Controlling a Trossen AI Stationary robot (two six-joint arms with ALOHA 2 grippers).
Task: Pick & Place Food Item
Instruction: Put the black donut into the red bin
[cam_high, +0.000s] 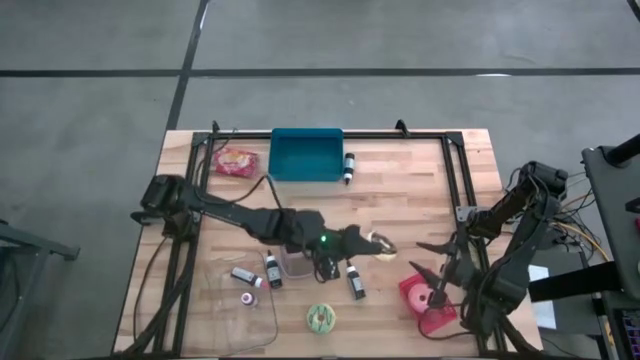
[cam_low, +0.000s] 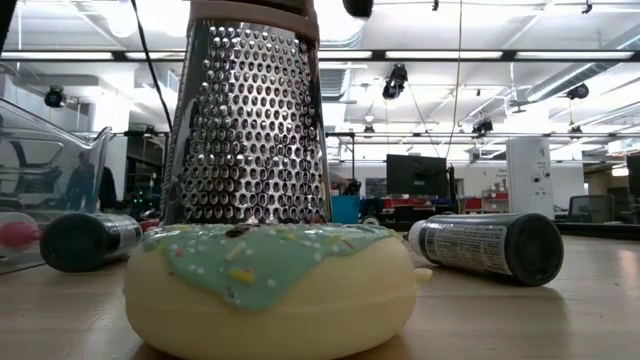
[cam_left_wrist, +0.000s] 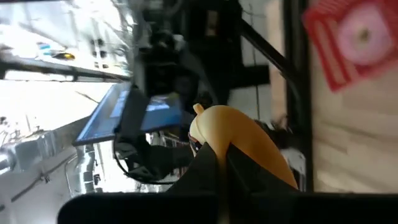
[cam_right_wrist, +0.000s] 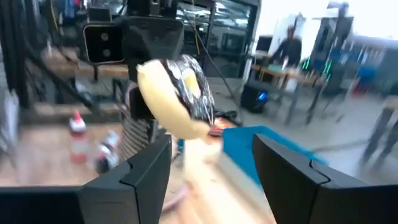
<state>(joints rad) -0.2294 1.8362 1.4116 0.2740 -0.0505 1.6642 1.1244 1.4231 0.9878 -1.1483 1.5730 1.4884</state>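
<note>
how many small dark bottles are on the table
4: one beside the blue bin, three nearer the front at and. The arms may hide others.

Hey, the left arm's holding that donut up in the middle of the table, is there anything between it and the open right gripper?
Nothing visible stands between them. The left gripper is shut on the donut, held toward the open right gripper. In the high view only bare table lies in the gap; the red tray sits nearer the table's front edge.
</note>
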